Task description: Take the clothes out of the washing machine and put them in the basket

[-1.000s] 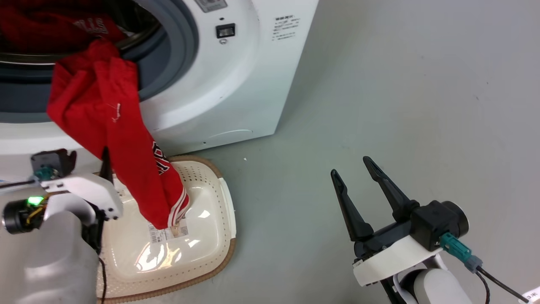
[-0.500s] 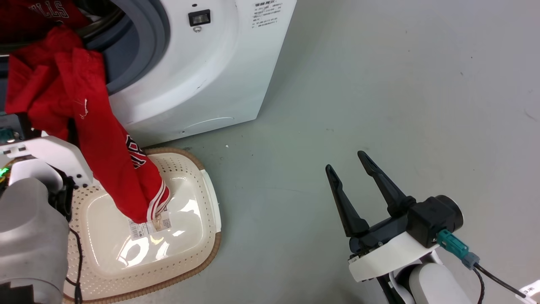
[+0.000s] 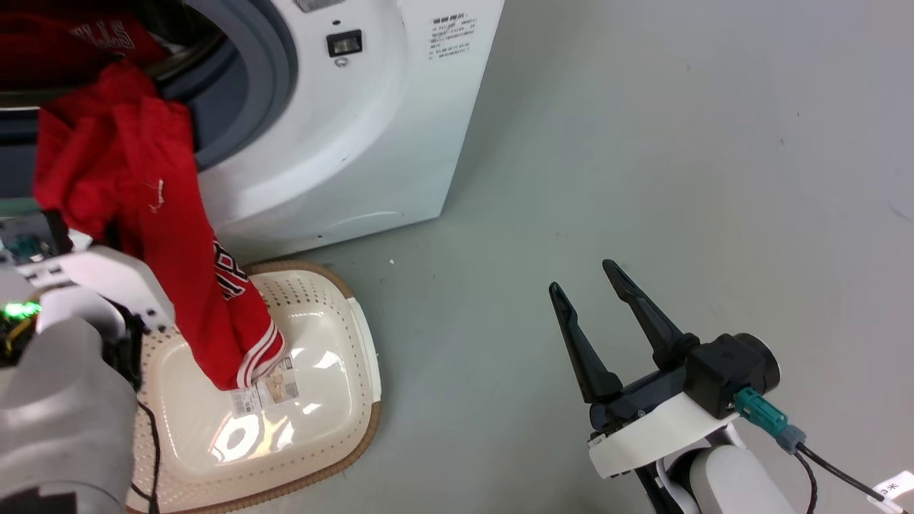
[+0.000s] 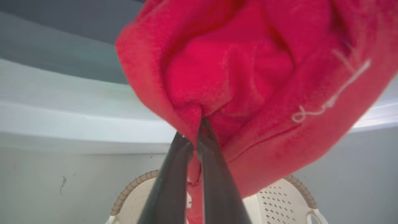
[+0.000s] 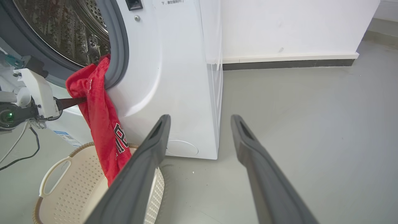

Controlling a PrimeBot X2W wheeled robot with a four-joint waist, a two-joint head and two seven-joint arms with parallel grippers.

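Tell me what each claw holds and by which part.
The left claw pinches the red garment by a bunched fold in its upper part; the right claw is open, empty.

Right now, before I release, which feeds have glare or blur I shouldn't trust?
Head view: patches of light glare on the glossy bottom of the basket. Left wrist view: the clothes sit close to the lens and look soft, as does the left end effector shut on them. Right wrist view: the washing machine is sharp, the open right end effector slightly soft in the foreground.
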